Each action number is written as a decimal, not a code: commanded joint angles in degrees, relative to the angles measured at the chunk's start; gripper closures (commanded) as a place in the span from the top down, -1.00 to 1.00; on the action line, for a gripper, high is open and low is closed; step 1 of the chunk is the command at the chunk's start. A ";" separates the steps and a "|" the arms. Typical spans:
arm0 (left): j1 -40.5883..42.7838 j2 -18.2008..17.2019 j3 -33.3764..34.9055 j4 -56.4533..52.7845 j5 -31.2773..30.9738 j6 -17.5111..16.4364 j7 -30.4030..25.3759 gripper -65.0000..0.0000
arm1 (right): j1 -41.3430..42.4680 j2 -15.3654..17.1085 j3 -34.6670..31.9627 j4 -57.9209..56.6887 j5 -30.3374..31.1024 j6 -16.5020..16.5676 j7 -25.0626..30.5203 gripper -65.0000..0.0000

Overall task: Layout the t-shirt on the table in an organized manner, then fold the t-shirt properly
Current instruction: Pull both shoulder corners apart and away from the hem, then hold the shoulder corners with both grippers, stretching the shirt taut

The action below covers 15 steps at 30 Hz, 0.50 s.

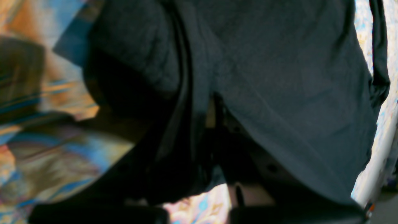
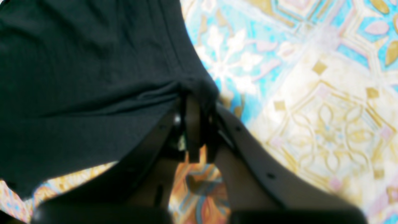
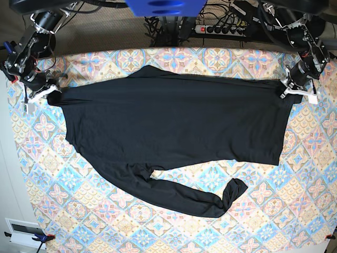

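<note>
Right pincer (image 2: 194,102) is clamped on a bunched corner of the black long-sleeved t-shirt (image 2: 77,81), fingers pressed together with fabric gathered tight between them, patterned bench (image 2: 311,93) bright beside it. Over on the other arm, the left pincer (image 1: 214,115) is buried in dark cloth; the wrist view is blurred and shadowed, but the fingers look closed on a fold of the shirt, fabric draping over both sides. From the base view, the right pincer (image 3: 46,89) sits at the picture's left edge of the garment and the left pincer (image 3: 295,88) at the picture's right edge, each gripping an end, and the t-shirt (image 3: 174,126) stretches taut between them across the far half of the bench (image 3: 263,221). The body is spread out with its far edge held up off the floral tiles, one long sleeve trailing toward the near side and curling back on itself at its cuff.
</note>
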 commanded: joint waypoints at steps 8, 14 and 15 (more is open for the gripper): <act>4.09 -1.62 -1.90 1.13 -0.28 0.57 -2.94 -1.00 | -4.58 1.70 0.81 1.46 -0.93 -0.89 1.75 -1.00; 7.35 -1.62 -1.90 1.13 -3.53 0.57 -2.94 -1.00 | -7.04 1.53 0.81 1.99 -1.02 -0.89 0.43 -1.00; 7.61 -1.62 -1.90 1.13 -3.53 0.57 -2.94 -1.00 | -7.04 1.53 0.81 2.52 -1.02 -0.89 0.52 -1.00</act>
